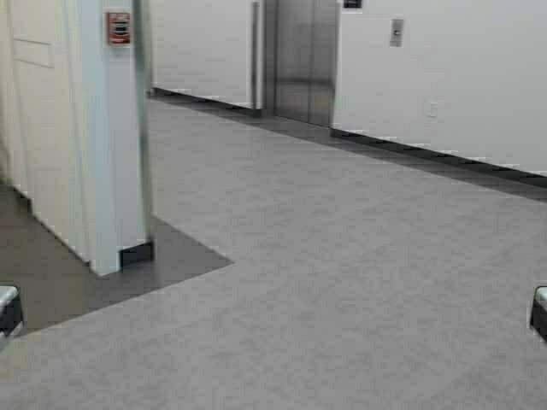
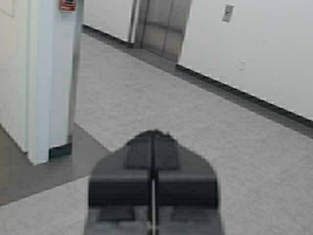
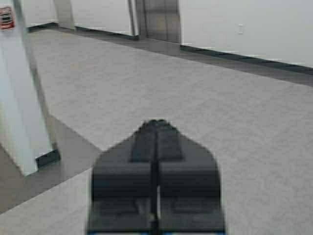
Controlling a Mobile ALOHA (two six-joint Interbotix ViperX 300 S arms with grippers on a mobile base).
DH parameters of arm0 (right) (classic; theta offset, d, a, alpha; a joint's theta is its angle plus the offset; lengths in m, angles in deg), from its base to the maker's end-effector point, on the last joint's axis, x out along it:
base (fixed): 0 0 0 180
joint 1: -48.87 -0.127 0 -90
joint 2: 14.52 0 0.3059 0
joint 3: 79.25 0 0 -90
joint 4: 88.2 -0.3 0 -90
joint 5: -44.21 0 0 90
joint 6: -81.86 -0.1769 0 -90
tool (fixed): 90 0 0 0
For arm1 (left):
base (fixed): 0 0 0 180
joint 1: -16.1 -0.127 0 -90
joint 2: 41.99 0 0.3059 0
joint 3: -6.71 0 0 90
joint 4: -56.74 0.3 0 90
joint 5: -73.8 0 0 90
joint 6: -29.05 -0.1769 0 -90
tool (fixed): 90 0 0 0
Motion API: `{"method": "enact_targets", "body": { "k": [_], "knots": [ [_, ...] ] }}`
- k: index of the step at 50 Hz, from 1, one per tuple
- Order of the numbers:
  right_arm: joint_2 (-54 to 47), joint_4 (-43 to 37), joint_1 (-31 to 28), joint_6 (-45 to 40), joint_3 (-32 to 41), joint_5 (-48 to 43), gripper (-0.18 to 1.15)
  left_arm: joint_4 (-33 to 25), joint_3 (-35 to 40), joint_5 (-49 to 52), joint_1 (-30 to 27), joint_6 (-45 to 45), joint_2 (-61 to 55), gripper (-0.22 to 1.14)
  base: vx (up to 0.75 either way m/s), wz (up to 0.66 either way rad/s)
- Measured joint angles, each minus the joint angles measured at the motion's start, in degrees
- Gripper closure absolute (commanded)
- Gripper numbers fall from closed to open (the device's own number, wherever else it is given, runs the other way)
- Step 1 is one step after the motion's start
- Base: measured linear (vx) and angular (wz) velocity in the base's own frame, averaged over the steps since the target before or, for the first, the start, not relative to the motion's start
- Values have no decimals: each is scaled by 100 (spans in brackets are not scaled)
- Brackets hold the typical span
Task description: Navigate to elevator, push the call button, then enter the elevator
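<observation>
The left end effector (image 2: 153, 186) is pulled in low at the robot's left side, its two fingers pressed together with only a thin seam between them and nothing held. The right end effector (image 3: 156, 181) sits the same way at the right side, closed and empty. In the high view only a dark corner of each shows at the frame's lower edges.

Taking the white corner pillar (image 1: 111, 145) as the landmark: it stands ahead and to the robot's left, with a red fire alarm (image 1: 118, 27) high on its face and a dark floor patch (image 1: 171, 256) around its base. The elevator (image 1: 301, 58) is well beyond the pillar and to its right, set into the far wall, doors shut. The call button (image 1: 397, 32) is on the wall just right of the elevator, further from the pillar still. A small white wall plate (image 1: 432, 109) sits lower on that wall and is not the target.

The likeliest trouble is the base cutting left and clipping the pillar's corner. A heading held too far right would bring the robot to the far wall past the button, leaving the arm a poor angle. Mistaking the white plate for the button is another risk.

Right of the pillar the grey floor (image 1: 342, 282) runs open all the way to the dark baseboard (image 1: 427, 154), giving wide room for a gentle diagonal approach.
</observation>
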Motion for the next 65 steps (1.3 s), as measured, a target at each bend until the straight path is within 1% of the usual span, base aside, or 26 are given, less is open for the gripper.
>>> {"method": "enact_targets", "body": {
  "k": [14, 26, 40, 52, 65],
  "knots": [
    [-53, 0, 0, 9, 18, 0, 92, 0, 0, 0, -9, -44, -18, 89, 70, -19],
    [-79, 0, 0, 9, 18, -9, 92, 0, -9, -9, -9, 0, 272, 89, 69, -29],
    [-255, 0, 0, -44, 53, -316, 92, 0, -185, -9, -9, -53, 483, 89, 69, -26],
    [-255, 0, 9, -44, 88, -352, 92, 0, -229, 18, -9, -35, 404, 89, 66, -5],
    [-255, 35, 0, -62, 123, -352, 92, -35, -396, 114, -9, -70, 668, 89, 67, 1]
  ]
}}
